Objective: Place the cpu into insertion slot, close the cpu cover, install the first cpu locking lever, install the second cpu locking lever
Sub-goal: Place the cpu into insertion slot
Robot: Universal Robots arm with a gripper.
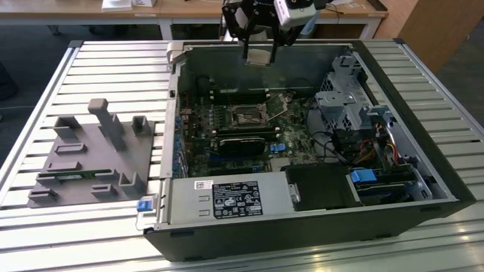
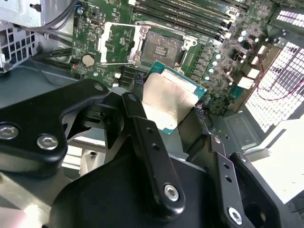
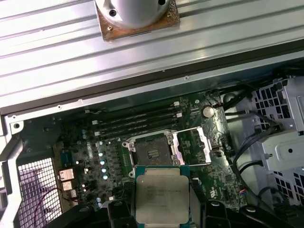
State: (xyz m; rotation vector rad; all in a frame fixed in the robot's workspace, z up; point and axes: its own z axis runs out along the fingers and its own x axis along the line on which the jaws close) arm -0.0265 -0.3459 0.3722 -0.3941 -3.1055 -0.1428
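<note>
The gripper (image 2: 168, 96) hangs over the open computer case (image 1: 302, 232), which stands on the slatted surface (image 1: 106, 68), and it pinches the cpu (image 3: 161, 192) by its edges. Inside the case, the insertion slot (image 3: 152, 152) holds no chip, and the cpu cover (image 3: 192, 146) lies folded open just beside it.

cpu (image 3: 161, 197) cut by frame edge in first wrist view; near corner hidden behind gripper (image 2: 168, 97) in second wrist view; arm (image 1: 291, 11) cropped in exterior view; insertion slot (image 1: 246, 117) detail too small there.
</note>
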